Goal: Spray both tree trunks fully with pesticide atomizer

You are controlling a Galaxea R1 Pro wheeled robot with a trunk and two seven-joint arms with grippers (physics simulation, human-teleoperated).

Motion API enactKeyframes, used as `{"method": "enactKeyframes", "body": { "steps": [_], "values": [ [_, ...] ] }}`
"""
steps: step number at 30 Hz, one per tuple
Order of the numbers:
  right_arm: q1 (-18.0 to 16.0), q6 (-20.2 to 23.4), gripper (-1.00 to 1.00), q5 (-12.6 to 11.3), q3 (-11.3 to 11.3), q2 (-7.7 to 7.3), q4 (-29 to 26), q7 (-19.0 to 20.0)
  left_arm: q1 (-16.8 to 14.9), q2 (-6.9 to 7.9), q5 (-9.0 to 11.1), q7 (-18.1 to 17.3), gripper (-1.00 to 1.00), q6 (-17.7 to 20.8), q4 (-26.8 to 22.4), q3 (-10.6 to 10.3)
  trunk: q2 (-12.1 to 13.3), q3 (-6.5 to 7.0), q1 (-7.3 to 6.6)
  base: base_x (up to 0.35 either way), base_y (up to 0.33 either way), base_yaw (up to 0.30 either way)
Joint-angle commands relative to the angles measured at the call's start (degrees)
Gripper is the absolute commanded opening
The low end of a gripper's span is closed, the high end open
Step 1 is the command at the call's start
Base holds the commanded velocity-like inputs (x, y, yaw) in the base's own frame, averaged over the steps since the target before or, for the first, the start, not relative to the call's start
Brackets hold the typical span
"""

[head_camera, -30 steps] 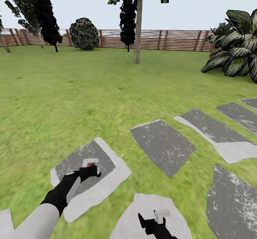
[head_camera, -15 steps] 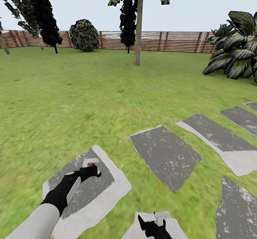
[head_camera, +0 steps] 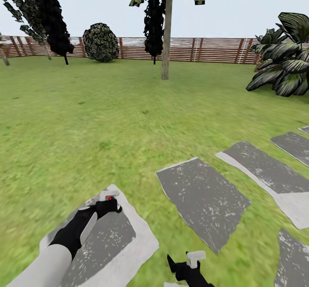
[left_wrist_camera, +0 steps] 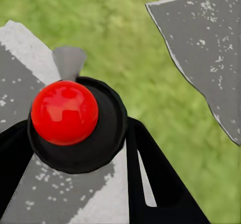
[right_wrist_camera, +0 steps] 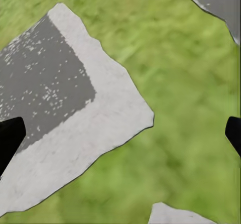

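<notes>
Setting: I am looking over the garden lawn (head_camera: pixel 107 119), with grey stepping stones (head_camera: pixel 201 197) underfoot and the slatted fence (head_camera: pixel 206 49) well ahead.
Left gripper (head_camera: pixel 107 203): I see it low over a stone (head_camera: pixel 124 244). In the left wrist view something black and round with a red knob (left_wrist_camera: pixel 64 112) sits between the jaws. I take this for the pesticide atomizer (head_camera: pixel 108 196), its red knob showing at the gripper in the head view. Jaws closed on it, as far as I can judge.
Right gripper (head_camera: pixel 184 266): at the lower edge of the head view. In the right wrist view the two fingertips (right_wrist_camera: pixel 10 136) stand far apart with only stone and grass between them, so jaws spread and holding nothing.
Tree trunk (head_camera: pixel 166 34): grey-brown, upright, well apart from me across the grass and in front of the fence. I cannot make out any specks on it.
Other plants: a round bush (head_camera: pixel 101 41) by the fence; a broad-leaved bush (head_camera: pixel 283 64) to my right.
Done: pickup, I judge.
Left: close the gap to the trunk, spray it fully, then find and spray the other tree.
</notes>
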Motion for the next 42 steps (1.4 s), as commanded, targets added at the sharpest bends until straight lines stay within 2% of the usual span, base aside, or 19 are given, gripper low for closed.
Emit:
{"method": "enactKeyframes", "body": {
  "steps": [1, 13, 20, 23, 27, 28, 29, 31, 32, 33, 37, 39, 42],
  "values": [
    [-0.03, -0.06, 1.00, -0.02, -0.46, 0.06, -0.07, 0.56, -0.02, 0.07, 0.60, 0.11, -1.00, 0.32, -0.08, -0.23, -0.02, -0.05, 0.03, 0.339, 0.000, 0.000],
    [-0.03, -0.20, 1.00, 0.32, -0.35, -0.08, -0.05, 0.42, -0.02, 0.08, 0.60, 0.13, -1.00, 0.32, 0.00, -0.17, -0.02, -0.05, 0.03, 0.339, 0.000, 0.000],
    [-0.03, -0.58, 1.00, 0.32, -0.36, -0.66, -0.16, 0.41, -0.02, 0.07, 0.60, 0.13, -1.00, 0.32, 0.04, -0.24, -0.02, -0.05, 0.03, 0.339, 0.000, 0.000],
    [-0.03, -2.49, 1.00, 0.32, -0.30, -0.78, -0.23, 0.45, -0.02, 0.01, 0.57, 0.13, -1.00, 0.32, 0.03, -0.24, -0.02, -0.05, 0.03, 0.339, 0.000, 0.000],
    [-0.03, -9.06, 1.00, 0.21, -0.18, -0.93, -0.27, 0.86, -0.02, -0.01, 0.53, 0.13, -1.00, 0.32, 0.03, -0.24, -0.02, -0.05, 0.03, 0.339, 0.000, 0.000],
    [-0.03, -10.08, 1.00, 0.07, -0.13, -1.20, -0.23, 1.83, -0.02, -0.02, 0.55, 0.13, -1.00, 0.32, 0.01, -0.24, -0.02, -0.05, 0.03, 0.339, 0.000, 0.000],
    [-0.03, -10.46, 1.00, -0.01, -0.15, -1.37, 0.05, 7.56, -0.02, -0.02, 0.58, 0.13, -1.00, 0.32, 0.04, -0.24, -0.02, -0.05, 0.03, 0.339, 0.000, 0.000],
    [-0.03, -10.57, 1.00, -0.03, -0.25, -1.64, 0.27, 14.10, -0.02, -0.02, 0.58, 0.13, -1.00, 0.32, 0.04, -0.27, -0.02, -0.05, 0.03, 0.339, 0.000, 0.000],
    [-0.03, -10.67, 1.00, 0.06, -0.26, -1.77, 0.47, 14.00, -0.02, -0.07, 0.56, 0.13, -1.00, 0.32, 0.08, -0.31, -0.02, -0.05, 0.03, 0.339, 0.000, 0.000],
    [-0.03, -10.72, 1.00, 0.08, -0.24, -1.72, 0.61, 13.27, -0.02, -0.08, 0.55, 0.13, -1.00, 0.32, 0.09, -0.32, -0.02, -0.05, 0.03, 0.339, 0.000, 0.000],
    [0.16, -14.02, 1.00, 0.08, -0.18, -1.35, 3.07, 5.50, -0.02, -0.10, 0.53, 0.13, -1.00, 0.32, 0.09, -0.33, -0.02, -0.05, 0.03, 0.339, 0.000, 0.000],
    [0.25, -17.89, 1.00, 0.10, -0.17, -1.15, 4.12, 0.85, -0.02, -0.10, 0.52, 0.13, -1.00, 0.32, 0.14, -0.33, -0.02, -0.05, 0.03, 0.339, 0.000, 0.000],
    [0.30, -22.98, 1.00, 0.21, -0.11, -0.95, 6.13, -3.89, -0.02, -0.10, 0.52, 0.13, -1.00, 0.32, 0.22, -0.33, -0.02, -0.05, 0.03, 0.339, 0.000, 0.000]
  ]
}}
